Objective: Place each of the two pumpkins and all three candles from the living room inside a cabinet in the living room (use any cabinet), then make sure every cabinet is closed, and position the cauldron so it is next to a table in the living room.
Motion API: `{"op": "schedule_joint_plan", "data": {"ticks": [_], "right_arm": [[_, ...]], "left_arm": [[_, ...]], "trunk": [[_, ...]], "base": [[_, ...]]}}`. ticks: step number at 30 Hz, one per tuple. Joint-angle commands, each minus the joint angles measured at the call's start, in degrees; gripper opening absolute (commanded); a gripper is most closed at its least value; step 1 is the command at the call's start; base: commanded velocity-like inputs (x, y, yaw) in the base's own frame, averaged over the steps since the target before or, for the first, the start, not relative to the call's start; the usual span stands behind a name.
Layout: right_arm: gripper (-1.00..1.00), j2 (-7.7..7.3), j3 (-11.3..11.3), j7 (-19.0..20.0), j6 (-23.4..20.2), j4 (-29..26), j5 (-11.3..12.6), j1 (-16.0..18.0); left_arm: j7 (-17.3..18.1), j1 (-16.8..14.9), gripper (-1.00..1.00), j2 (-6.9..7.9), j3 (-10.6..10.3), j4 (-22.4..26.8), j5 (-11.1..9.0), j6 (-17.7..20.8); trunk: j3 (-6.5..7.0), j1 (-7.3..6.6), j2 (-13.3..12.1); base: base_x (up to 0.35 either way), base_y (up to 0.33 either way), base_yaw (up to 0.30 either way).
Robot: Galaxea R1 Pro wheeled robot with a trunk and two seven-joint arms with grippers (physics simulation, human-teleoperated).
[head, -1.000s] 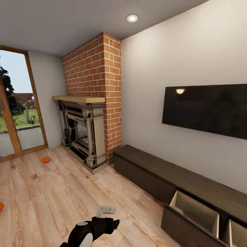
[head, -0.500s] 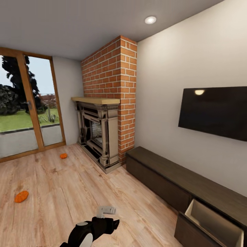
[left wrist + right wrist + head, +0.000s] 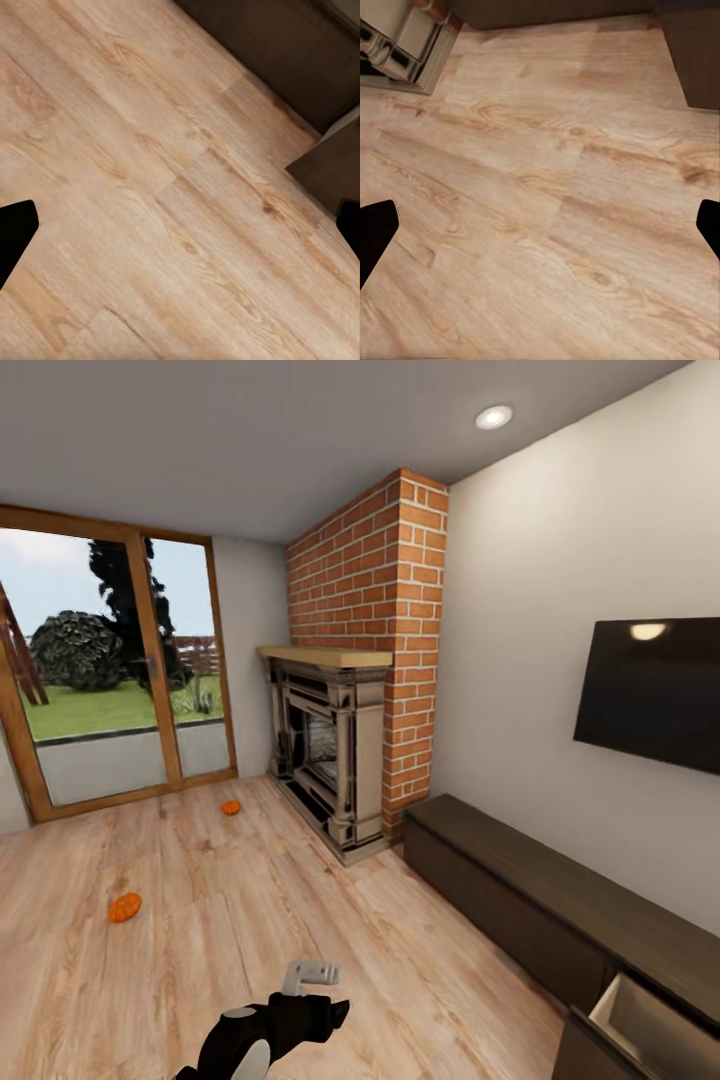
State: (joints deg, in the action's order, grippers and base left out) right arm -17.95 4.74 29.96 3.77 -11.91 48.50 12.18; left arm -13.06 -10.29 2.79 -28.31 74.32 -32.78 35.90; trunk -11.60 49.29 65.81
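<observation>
Pumpkins are lying loose on the plank floor (image 3: 250,920) of the living room: one pumpkin (image 3: 125,907) is sitting out in the open boards, the other pumpkin (image 3: 231,808) nearer the glass doors (image 3: 110,690), just off the corner of the brick fireplace (image 3: 340,760). Both are resting well apart from the cabinet (image 3: 560,920), which is running along the wall under the black TV (image 3: 655,695); one drawer (image 3: 650,1025) at its near end is standing pulled out, presumably waiting to receive them. An arm (image 3: 265,1035) is hanging low over the boards in the head view, carrying nothing. The left gripper (image 3: 180,225) and the right gripper (image 3: 540,225) are each looking down at bare floor, fingertips (image 3: 15,229) spread wide with nothing between them, apparently readied for a pickup once the robot gets closer.
</observation>
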Motion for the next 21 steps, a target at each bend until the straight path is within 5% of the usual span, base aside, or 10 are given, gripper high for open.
{"op": "schedule_joint_plan", "data": {"ticks": [1,21], "right_arm": [[1.0,0.02,0.45,0.36,-0.01,0.06,-0.17,0.03],[1.0,0.32,-0.15,0.36,0.0,-0.11,-0.23,0.03]], "left_arm": [[-0.56,-0.08,1.0,0.06,-0.15,0.06,-0.62,-0.01],[-0.52,-0.09,1.0,0.11,-0.03,-1.09,-0.54,-0.6]], "trunk": [[-0.05,0.01,0.06],[0.62,0.01,0.06]], "base": [[0.0,0.0,0.278],[0.164,0.173,0.278]]}}
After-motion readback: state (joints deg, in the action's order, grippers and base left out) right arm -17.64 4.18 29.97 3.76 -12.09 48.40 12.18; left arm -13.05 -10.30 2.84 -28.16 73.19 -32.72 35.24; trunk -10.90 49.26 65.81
